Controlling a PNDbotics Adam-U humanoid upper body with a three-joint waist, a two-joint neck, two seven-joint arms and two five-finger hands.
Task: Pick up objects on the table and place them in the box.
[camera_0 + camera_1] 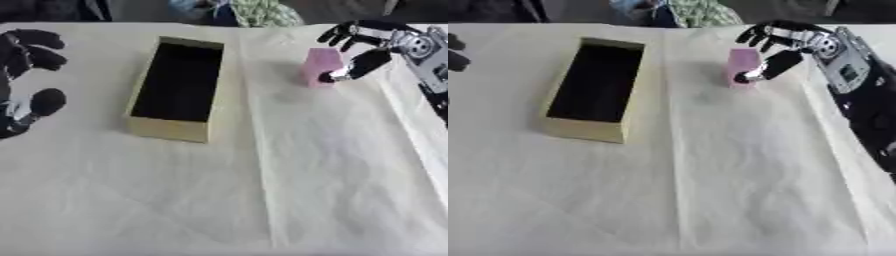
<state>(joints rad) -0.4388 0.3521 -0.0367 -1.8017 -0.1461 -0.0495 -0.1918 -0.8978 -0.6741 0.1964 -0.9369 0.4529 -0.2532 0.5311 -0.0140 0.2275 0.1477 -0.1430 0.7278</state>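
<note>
Pink block (320,66) stands upright on the cream-covered table (332,190), right at the robot's right hand (785,47), which comes in from the upper right corner. That hand's thumb (354,68) lies against the near right side of the block, while the other fingers (756,34) curl over just behind its top edge, so the block sits between thumb and fingers; whether the far fingers actually touch it I cannot tell. The block's base looks to be on the cloth. Well to the left of that hand, across a crease in the covering, sits the open tan box (171,129), long and narrow, its inside dark, with its near short wall facing the robot. Farther left again, at the picture's edge, the left hand (26,55) hangs idle with its fingers relaxed and spread, holding nothing and well clear of the box.
</note>
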